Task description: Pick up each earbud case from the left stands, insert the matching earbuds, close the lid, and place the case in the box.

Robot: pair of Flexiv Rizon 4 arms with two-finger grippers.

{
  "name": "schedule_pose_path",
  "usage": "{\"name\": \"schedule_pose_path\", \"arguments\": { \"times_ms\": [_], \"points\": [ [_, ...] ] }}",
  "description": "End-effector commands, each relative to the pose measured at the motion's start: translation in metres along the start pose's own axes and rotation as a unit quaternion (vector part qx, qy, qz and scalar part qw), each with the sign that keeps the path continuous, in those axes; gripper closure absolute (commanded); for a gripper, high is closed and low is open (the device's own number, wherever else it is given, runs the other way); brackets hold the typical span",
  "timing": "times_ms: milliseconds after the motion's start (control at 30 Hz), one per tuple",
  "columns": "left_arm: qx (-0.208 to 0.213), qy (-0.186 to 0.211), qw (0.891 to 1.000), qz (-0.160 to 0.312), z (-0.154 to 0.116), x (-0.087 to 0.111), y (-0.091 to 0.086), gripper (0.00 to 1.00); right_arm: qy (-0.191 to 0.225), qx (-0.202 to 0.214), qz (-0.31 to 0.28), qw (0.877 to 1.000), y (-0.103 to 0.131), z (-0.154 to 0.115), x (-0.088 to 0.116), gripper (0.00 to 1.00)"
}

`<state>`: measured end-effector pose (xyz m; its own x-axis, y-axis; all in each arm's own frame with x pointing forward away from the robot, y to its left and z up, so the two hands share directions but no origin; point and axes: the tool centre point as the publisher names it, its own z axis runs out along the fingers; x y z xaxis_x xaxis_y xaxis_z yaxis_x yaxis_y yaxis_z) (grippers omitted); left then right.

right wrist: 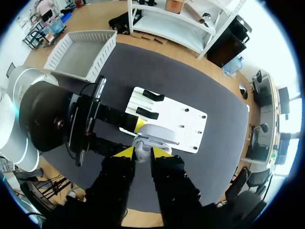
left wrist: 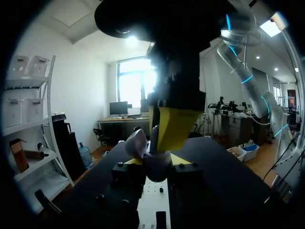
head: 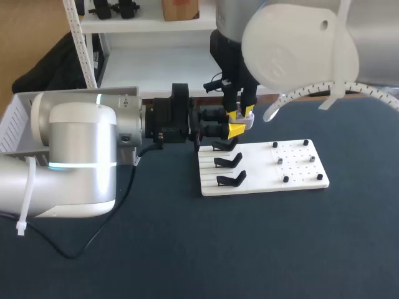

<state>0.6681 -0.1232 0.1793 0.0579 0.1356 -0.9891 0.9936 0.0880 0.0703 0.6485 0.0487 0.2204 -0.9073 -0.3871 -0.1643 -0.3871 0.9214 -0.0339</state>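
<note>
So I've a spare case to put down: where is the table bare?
The table is bare in front of the white board and to its right. Crowded: the board's far left corner, where the left gripper and right gripper meet at the case, behind the stands.

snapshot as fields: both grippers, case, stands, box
left gripper: shut on earbud case, held above the board's far edge
lid: open
right gripper: at the case from above; grip unclear
stands: three black in view, no case on them
board: white, small pegs on its right half
box: white basket, no case seen inside
</note>
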Motion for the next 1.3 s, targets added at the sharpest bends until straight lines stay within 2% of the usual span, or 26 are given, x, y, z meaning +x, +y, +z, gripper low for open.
{"name": "schedule_pose_path", "arguments": {
  "times_ms": [33, 167, 467, 700, 767, 933, 1100, 1300],
  "points": [
    [-0.002, -0.002, 1.000, 0.001, 0.000, 0.001, 0.000, 1.00, 0.003, 0.000, -0.001, 1.000, 0.001, 0.000, -0.001, 0.64],
    [-0.002, -0.002, 1.000, 0.001, 0.000, 0.001, 0.000, 1.00, 0.000, 0.001, 0.000, 1.000, 0.000, -0.005, 0.001, 0.60],
    [-0.002, -0.002, 1.000, 0.001, 0.000, 0.001, 0.000, 1.00, -0.031, 0.000, 0.010, 0.999, -0.004, -0.024, 0.001, 0.61],
    [-0.002, -0.002, 1.000, 0.001, 0.000, 0.001, 0.000, 1.00, -0.060, 0.013, 0.044, 0.997, -0.024, -0.019, -0.033, 0.57],
    [-0.002, -0.002, 1.000, 0.001, 0.000, 0.001, 0.000, 1.00, -0.064, 0.014, 0.051, 0.997, -0.030, -0.014, -0.045, 0.53],
    [-0.002, -0.002, 1.000, 0.001, 0.000, 0.001, 0.000, 1.00, -0.028, 0.024, 0.069, 0.997, -0.041, 0.015, -0.063, 0.51],
    [-0.002, -0.002, 1.000, 0.001, 0.000, 0.001, 0.000, 1.00, -0.013, 0.022, 0.080, 0.997, -0.045, 0.028, -0.060, 0.54],
    [-0.002, -0.002, 1.000, 0.001, 0.000, 0.001, 0.000, 1.00, -0.014, 0.018, 0.080, 0.996, -0.043, 0.023, -0.041, 0.54]
  ]
}}
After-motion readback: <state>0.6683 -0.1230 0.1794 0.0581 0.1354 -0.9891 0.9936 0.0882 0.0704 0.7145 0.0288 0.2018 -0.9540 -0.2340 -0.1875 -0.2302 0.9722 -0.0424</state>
